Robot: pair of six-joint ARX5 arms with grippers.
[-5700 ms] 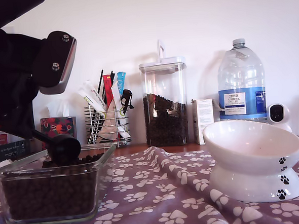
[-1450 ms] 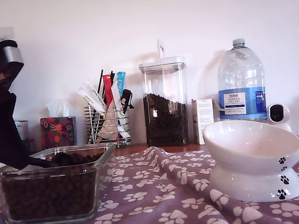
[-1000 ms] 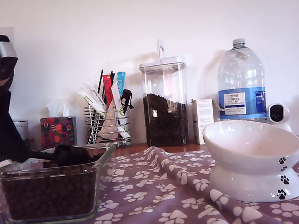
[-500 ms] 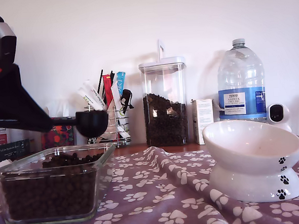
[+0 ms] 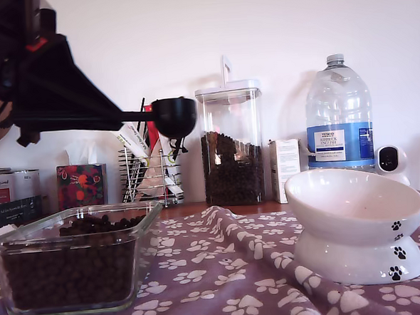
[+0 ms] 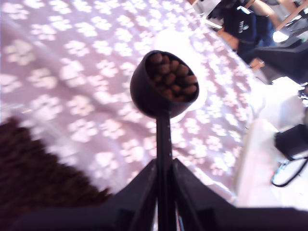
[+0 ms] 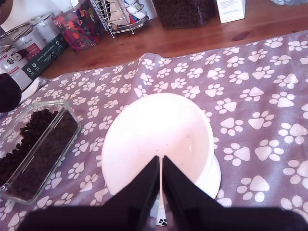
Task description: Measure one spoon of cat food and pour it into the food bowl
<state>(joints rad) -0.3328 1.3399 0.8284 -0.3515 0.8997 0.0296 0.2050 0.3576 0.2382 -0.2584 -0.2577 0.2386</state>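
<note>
The purple paw-print cloth (image 5: 231, 263) covers the table. On it, at the lower left of the exterior view, sits the glass dish (image 5: 74, 262) full of kibble; the food bowl (image 5: 357, 223) stands empty at the lower right. My first gripper (image 6: 163, 180) is clamped on the handle of the spoon (image 5: 173, 117), held level in the upper middle of that view, between dish and bowl. Cat food (image 6: 171, 77) fills its cup. My second gripper (image 7: 160, 166) hangs over the bowl, its 2 fingers nearly together, holding nothing.
</note>
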